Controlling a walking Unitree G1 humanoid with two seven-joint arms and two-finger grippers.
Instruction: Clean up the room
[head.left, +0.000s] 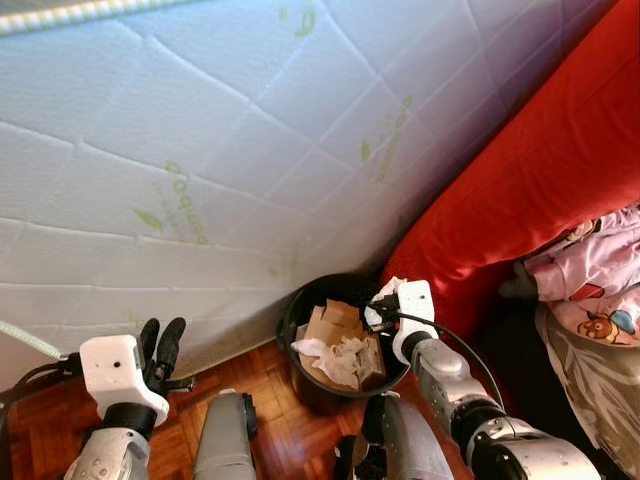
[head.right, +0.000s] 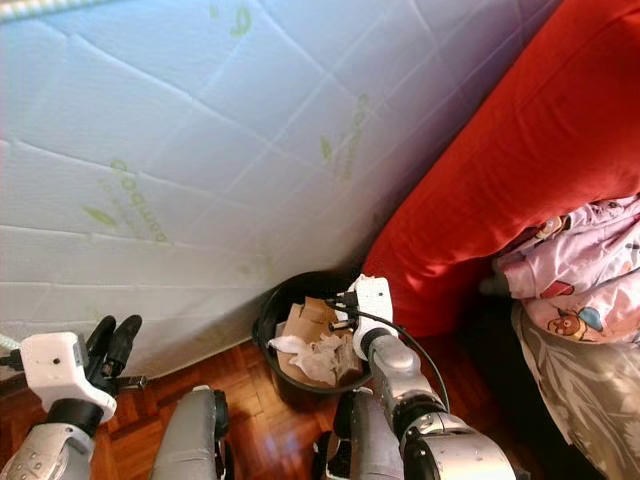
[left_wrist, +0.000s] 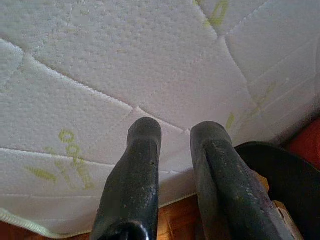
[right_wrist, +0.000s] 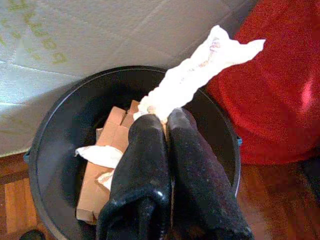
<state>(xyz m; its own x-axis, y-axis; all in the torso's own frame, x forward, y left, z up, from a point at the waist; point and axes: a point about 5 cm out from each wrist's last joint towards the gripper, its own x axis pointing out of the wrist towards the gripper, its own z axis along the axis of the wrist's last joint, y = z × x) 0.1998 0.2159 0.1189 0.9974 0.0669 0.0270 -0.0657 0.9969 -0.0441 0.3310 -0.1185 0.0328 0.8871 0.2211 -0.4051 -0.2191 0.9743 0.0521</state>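
While the right claw (right_wrist: 167, 117) hung above the bin (right_wrist: 60, 150), clamped on a tissue (right_wrist: 200, 70), the left claw (left_wrist: 175, 135), apart, faced the mattress (left_wrist: 125, 55).

Mattress (head.left: 250, 130) print (green, illegible)

Bright daylight on mattress (head.left: 220, 150), slightly washed out. Bin (head.left: 300, 330) interior shadowed. Head views sharp; wide-angle bend at edges. Wrist views soft, fingers (left_wrist: 135, 185) blurred close up.

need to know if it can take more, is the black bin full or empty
Partly full. The black bin holds brown cardboard and crumpled white paper, with wall showing above them. The right gripper holds a tissue over it.
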